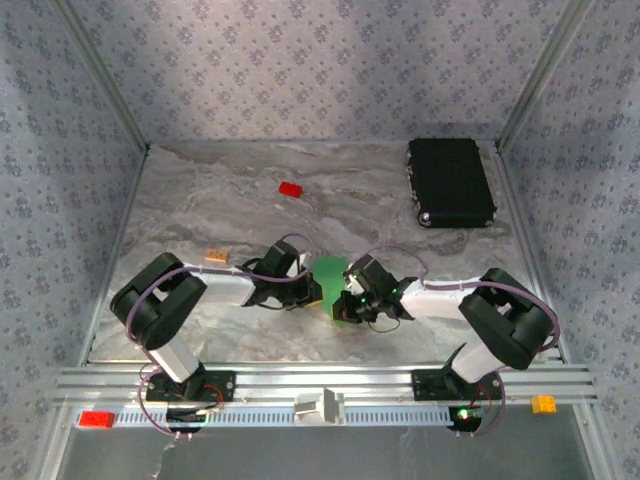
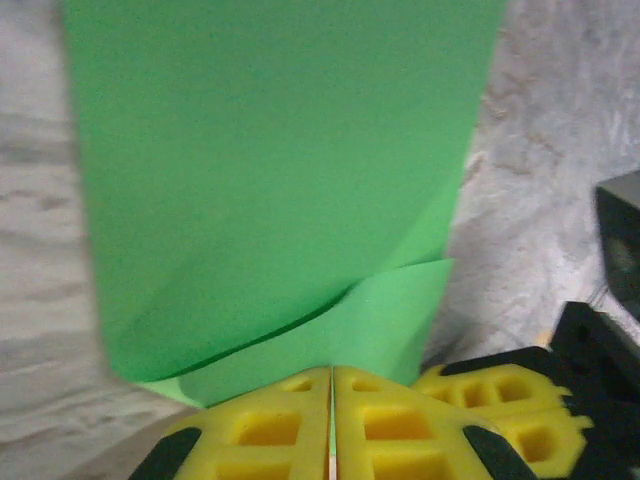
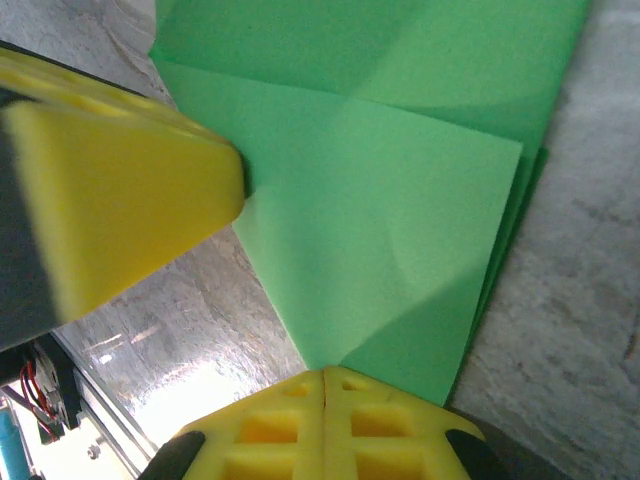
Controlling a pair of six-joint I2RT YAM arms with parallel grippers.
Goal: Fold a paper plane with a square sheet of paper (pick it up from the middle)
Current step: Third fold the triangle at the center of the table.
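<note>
As the right one clamps its edge, green paper sheet (image 1: 328,274) between left gripper (image 2: 331,375) and right gripper (image 3: 324,376).

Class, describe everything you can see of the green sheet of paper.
The green sheet of paper is thin, matte, plain bright green, already partly folded: overlapping layers and diagonal creases show. It sits between the two arms over the marbled table, the right arm's yellow jaws shut on an edge.
</note>
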